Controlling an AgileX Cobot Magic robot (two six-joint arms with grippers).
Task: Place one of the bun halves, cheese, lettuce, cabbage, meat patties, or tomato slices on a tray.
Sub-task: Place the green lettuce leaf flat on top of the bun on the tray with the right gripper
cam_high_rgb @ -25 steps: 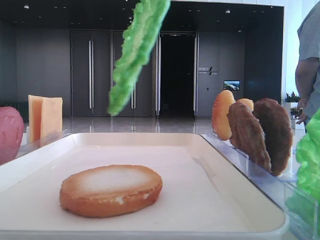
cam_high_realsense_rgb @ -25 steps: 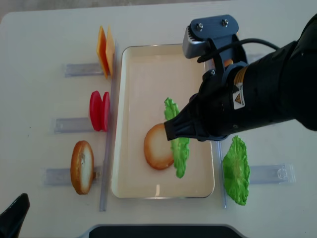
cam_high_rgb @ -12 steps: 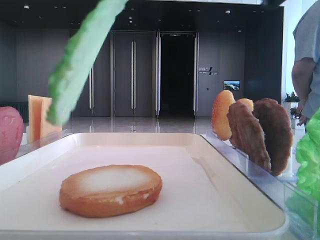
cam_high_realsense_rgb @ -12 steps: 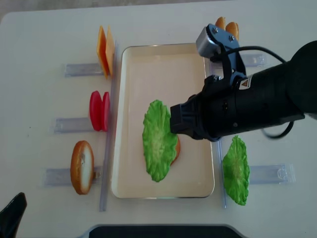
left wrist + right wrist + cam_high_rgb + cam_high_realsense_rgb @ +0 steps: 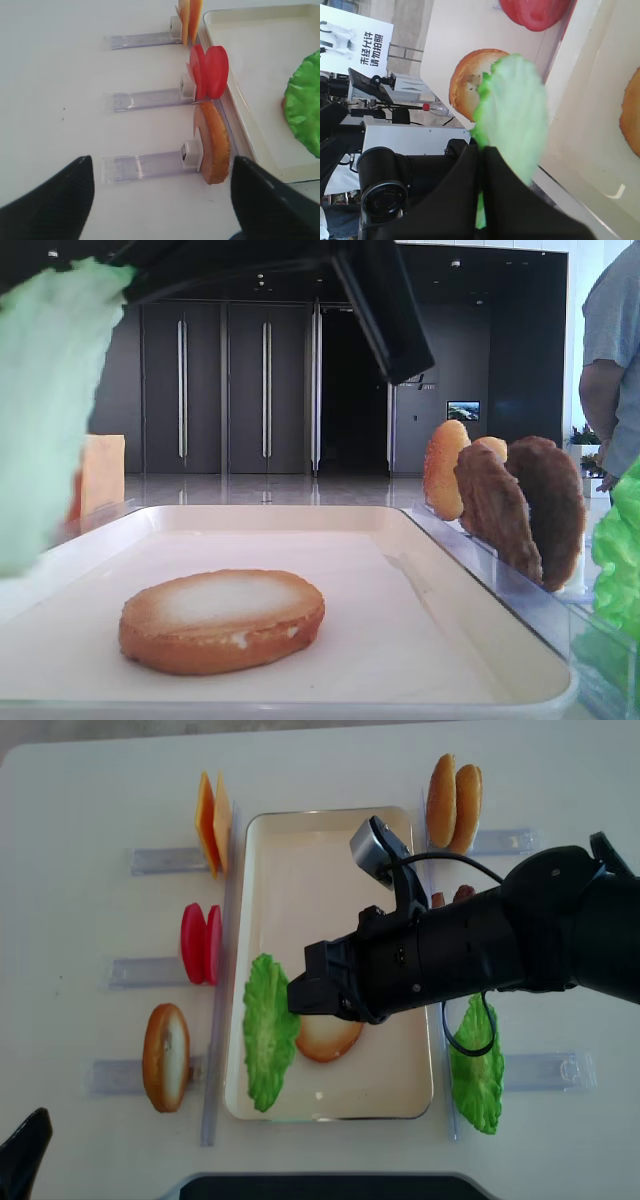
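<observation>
Hiding part of bun half (image 5: pixel 330 1035): right tool (image 5: pixel 296 996) clamping lettuce (image 5: pixel 266 1030)

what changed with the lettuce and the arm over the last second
The right gripper, shut on the lettuce, has carried it leftward across the tray: from the right of the bun half, over it, to the tray's left side. The leaf also turned from edge-on to flat. It has not been let go. The bun half, the racks of food and the open left gripper stayed put.
</observation>
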